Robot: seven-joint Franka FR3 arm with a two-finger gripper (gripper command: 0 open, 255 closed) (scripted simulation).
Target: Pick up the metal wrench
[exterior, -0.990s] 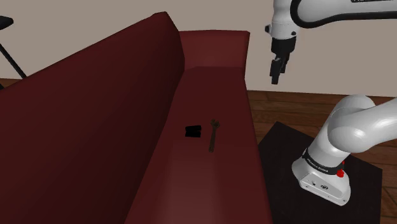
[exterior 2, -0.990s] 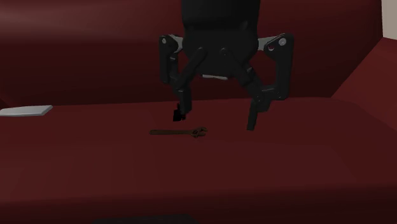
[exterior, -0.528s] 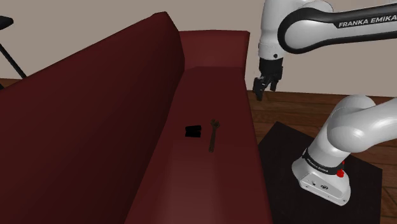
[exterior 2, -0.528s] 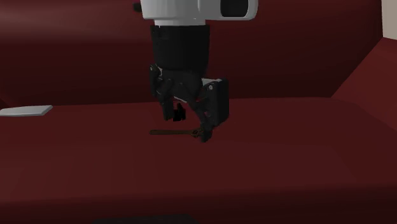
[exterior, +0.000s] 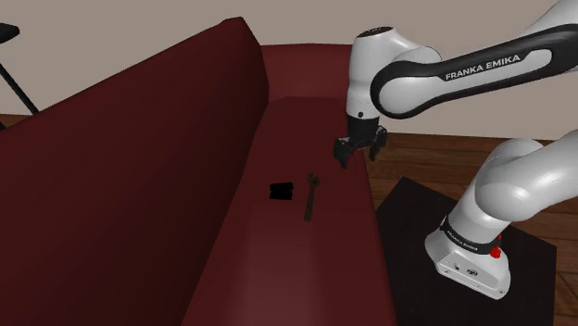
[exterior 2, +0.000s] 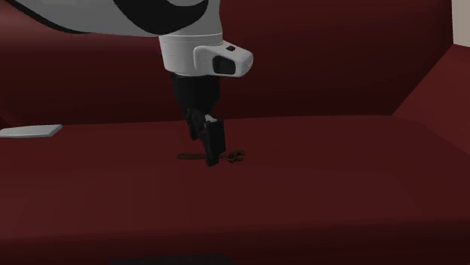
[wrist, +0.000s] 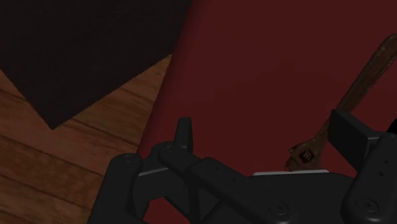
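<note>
Dark red sofa seat (exterior: 310, 269) across the shoulder view's middle, carrying brown wrench (exterior: 312, 196) at centre beside small black block (exterior: 281, 191); tool (exterior: 358, 157) up-right of wrench, fingers apart, gripping nothing.

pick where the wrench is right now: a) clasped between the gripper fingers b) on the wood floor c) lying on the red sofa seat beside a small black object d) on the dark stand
C: the wrench lies flat on the dark red sofa seat next to a small black object, and the open gripper hangs apart from it.
</note>
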